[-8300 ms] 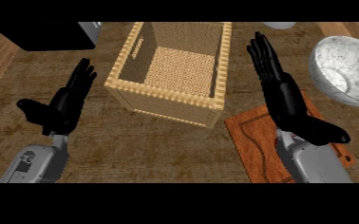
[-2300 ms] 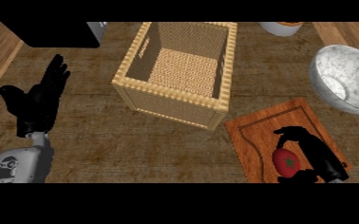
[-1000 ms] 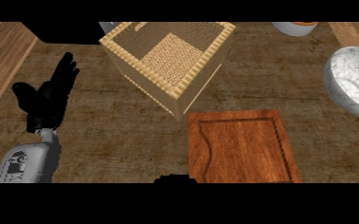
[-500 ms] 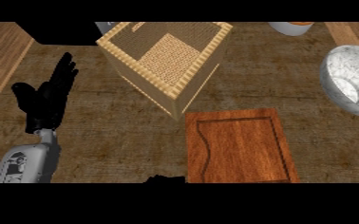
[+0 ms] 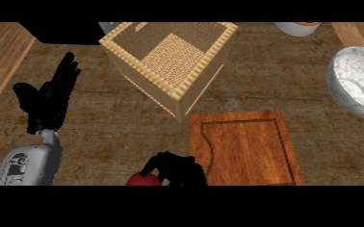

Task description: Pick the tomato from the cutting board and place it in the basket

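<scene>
Your brown counter (image 5: 284,67) carries the cutting board (image 5: 245,146), now bare. The tomato (image 5: 142,180) sits off it at the lower edge, your right hand (image 5: 177,169) curled round it. The basket (image 5: 171,60) lies up and ahead. Your left hand (image 5: 50,101) rests spread.

A marbled bowl (image 5: 350,87) sits right; perhaps a cup (image 5: 297,27) behind.

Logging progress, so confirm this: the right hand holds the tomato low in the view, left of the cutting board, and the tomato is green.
Wrong on colour. In the head view the tomato is red. The right hand does hold it, left of the cutting board.
</scene>
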You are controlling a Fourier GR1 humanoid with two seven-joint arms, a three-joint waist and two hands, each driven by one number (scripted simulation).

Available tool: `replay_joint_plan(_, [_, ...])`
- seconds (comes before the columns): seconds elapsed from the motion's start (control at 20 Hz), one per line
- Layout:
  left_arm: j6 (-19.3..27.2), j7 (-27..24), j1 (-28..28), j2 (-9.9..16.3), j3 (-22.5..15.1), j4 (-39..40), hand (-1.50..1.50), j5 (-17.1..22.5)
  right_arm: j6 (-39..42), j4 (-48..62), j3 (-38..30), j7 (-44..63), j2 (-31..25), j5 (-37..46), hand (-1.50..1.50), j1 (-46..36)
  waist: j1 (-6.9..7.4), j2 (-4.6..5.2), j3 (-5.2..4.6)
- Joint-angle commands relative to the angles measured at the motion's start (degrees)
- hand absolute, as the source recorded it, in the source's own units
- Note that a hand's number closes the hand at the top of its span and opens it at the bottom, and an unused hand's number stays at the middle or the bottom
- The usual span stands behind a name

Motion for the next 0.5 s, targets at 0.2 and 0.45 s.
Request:
replay_joint_plan(0.2, [-0.7, 1.5, -1.5, 0.3, -0.2, 0.2, 0.0, 0.3, 5.9, 4.4, -13.3, 18.3, 2.3, -1.6, 1.5, -22.2, 1.3, -0.12, -0.04])
replay_joint_plan(0.45, [-0.7, -0.5, -1.5, -0.8, -2.1, 0.9, 0.0, -1.1, 8.3, 14.8, -17.7, 26.2, 2.4, -6.4, 1.5, -38.9, 3.13, 0.32, -0.05])
